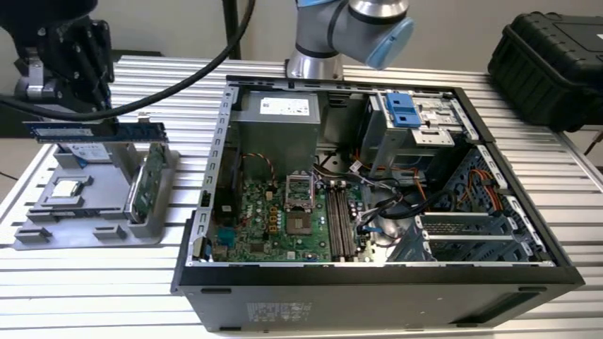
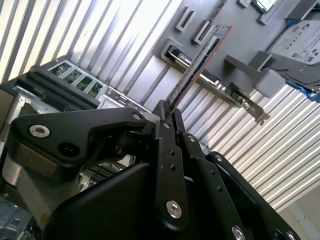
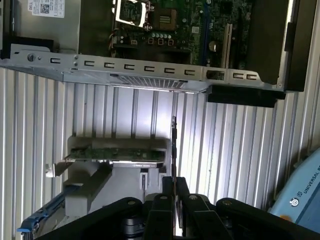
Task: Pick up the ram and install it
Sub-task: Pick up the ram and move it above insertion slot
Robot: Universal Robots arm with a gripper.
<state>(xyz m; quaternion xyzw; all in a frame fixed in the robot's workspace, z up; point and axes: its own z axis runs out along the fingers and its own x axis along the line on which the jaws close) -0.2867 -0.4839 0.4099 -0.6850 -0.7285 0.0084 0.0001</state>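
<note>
Above the grey holder (image 1: 56, 212) at the exterior view's left, the gripper (image 1: 90, 116) hangs with the ram (image 1: 94, 131) held level beneath it, clear of the holder and well apart from the open computer case (image 1: 377, 272). I judge the pick-up done and the install not yet begun. Seating the stick would, as I read it, call for its long edge to line up with 1 of the memory slots (image 1: 337, 219) on the motherboard (image 1: 268, 226), which sit on the far side of the case wall from it. In the second wrist view, the gripper (image 2: 167, 114) is closed down to the stick's thickness. Its 2 fingers (image 2: 162, 130) pinch the ram (image 2: 200, 60), which runs edge-on away from them over the holder (image 2: 240, 25), near the hard drive (image 2: 300, 40). In the first wrist view, the gripper (image 3: 173, 186) clamps the ram (image 3: 173, 145), seen as a thin line. It sits beside the green card (image 3: 120, 154) standing in the holder and points toward the case wall (image 3: 150, 70).
</note>
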